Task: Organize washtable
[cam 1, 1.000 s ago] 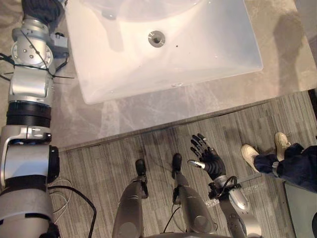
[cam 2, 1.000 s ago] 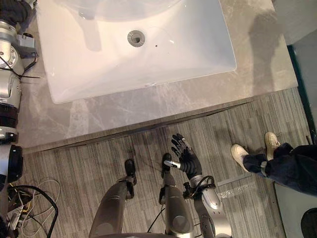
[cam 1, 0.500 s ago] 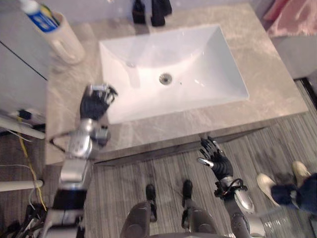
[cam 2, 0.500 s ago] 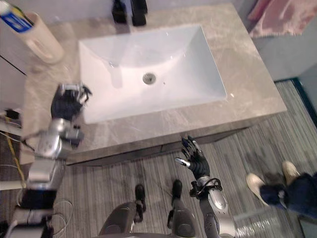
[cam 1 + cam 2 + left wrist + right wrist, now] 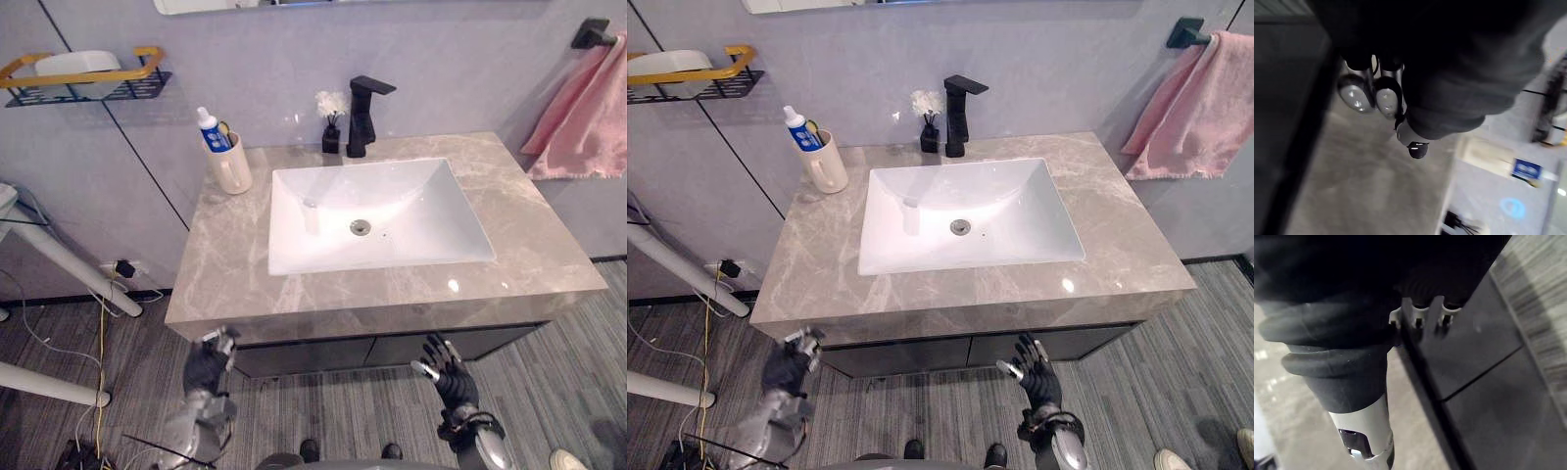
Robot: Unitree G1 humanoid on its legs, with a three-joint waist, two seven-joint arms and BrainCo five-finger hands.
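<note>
Change: left hand [image 5: 208, 364] has drawn back from above the countertop [image 5: 230, 269] to out past its front edge; the head camera has pulled back.
Left hand: curled, holding nothing.
Right hand [image 5: 446, 367]: fingers spread, empty, before the cabinet [image 5: 323, 352].
Task's things: cup [image 5: 233, 168] with toothpaste [image 5: 209, 129] at the back left corner; flower vase [image 5: 331, 137] just beside the black tap [image 5: 361, 116].
Meaning: both hands are clear of the washtable, so the next reach probably starts afresh.

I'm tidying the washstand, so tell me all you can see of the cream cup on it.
A cream cup stands upright at the countertop's back left corner, near the wall, left of the white sink and apart from it. It looks smooth, like ceramic or plastic. A white and blue tube sticks out of it, leaning left.
</note>
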